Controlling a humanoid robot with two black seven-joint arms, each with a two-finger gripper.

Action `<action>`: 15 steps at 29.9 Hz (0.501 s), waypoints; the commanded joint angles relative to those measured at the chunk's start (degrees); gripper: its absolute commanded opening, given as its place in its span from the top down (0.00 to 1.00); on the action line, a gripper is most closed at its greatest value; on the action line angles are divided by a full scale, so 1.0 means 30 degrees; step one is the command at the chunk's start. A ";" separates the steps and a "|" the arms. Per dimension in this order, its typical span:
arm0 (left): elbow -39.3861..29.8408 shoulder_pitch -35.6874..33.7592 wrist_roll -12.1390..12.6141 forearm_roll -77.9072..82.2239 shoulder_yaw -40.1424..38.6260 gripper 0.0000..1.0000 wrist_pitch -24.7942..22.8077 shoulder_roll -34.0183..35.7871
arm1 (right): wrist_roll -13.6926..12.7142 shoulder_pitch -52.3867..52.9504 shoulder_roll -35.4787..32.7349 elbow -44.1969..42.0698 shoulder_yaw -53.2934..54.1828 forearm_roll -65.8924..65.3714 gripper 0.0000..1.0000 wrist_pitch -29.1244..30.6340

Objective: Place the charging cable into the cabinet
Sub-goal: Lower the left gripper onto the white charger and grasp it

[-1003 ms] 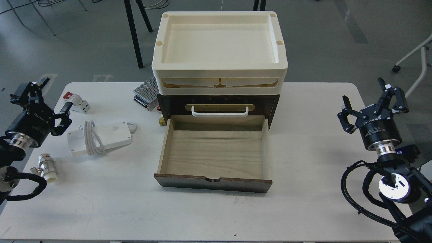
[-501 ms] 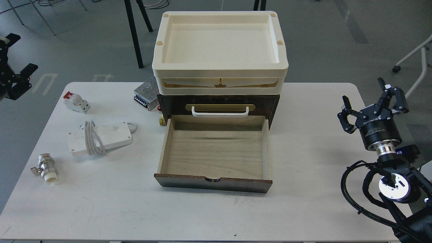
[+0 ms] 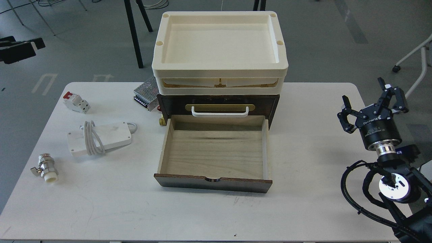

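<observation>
Status: nothing grasped yet, you're at the pre-grasp stage.

The charging cable [image 3: 100, 138] lies flat on the table [image 3: 216, 216], centre-left of frame, white cord wound round the brick's middle. It's well apart from both arms and off to the left of the cabinet [image 3: 217, 101]. The drawer [image 3: 214, 153] is pulled out, centre frame, with nothing visible inside, so I'd judge the opening step done and the drop target ready.

Your left gripper [image 3: 20, 50] sits at the far upper-left edge of frame, off the table and above floor level. It shows only as dark, flat-looking bars, so I can't tell whether the fingers are spread or pressed together. Your right gripper [image 3: 373, 104] is at the right of frame, over the table's right end, fingers spread and holding nothing.

Next move, as I read it: use the left arm, since the cable is on its side.
- Bring it down and right toward the brick, fingers spread.
- Grip across the brick's short width; the cord wrap may slip or unwind if you pinch only that.
- Brick is flat on the table, so expect a low approach and tight fingertip clearance.
- Then lift, carry right over the drawer's left wall, lower in.

Watch for neighbours: breaker block [image 3: 76, 102] above the cable in frame, metal valve fitting [image 3: 45, 167] below-left of it. Both are near enough to bump on approach. The perforated power supply [image 3: 146, 93] sits just beside the cabinet's upper-left corner, out of the carry path.
</observation>
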 commanded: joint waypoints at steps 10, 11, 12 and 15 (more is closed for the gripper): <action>0.0214 -0.0088 0.0003 0.1499 0.6236 0.02 -0.0498 -0.2301 | 0.0028 0.0000 -0.0029 0.0029 0.0001 -0.0001 0.01 0.0057; 0.0243 -0.0059 0.0003 0.1498 0.6296 0.02 -0.0498 -0.2447 | 0.0028 0.0000 0.0000 0.0029 0.0001 -0.0001 0.01 0.0057; 0.0272 -0.0058 0.0003 0.1498 0.6355 0.02 -0.0498 -0.2594 | 0.0028 0.0000 0.0000 0.0029 0.0001 -0.0001 0.01 0.0057; 0.1030 -0.0029 0.0003 0.1469 0.6355 0.02 -0.0439 -0.3296 | 0.0028 0.0000 0.0000 0.0029 0.0001 -0.0001 0.01 0.0057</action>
